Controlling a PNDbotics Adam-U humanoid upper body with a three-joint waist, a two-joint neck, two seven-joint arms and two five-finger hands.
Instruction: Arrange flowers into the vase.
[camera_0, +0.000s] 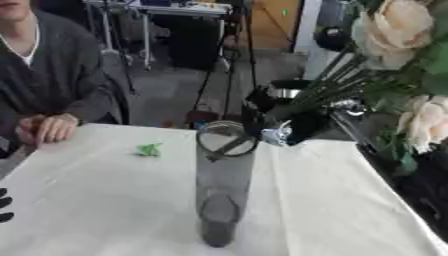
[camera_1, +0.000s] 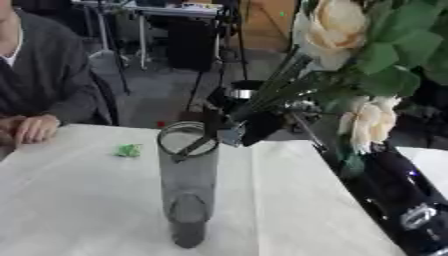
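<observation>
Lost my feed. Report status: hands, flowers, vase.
Right hand shut on flower stems, stem ends at vase mouth. Left hand idle, lower left edge. Vase upright. Green scrap on table, clear of vase.

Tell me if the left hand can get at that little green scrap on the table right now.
Probably yes. The left hand shows only as dark fingers at the left edge, holding nothing, and bare tablecloth lies between it and the green scrap. The vase stands to the right of the scrap, out of the way.
</observation>
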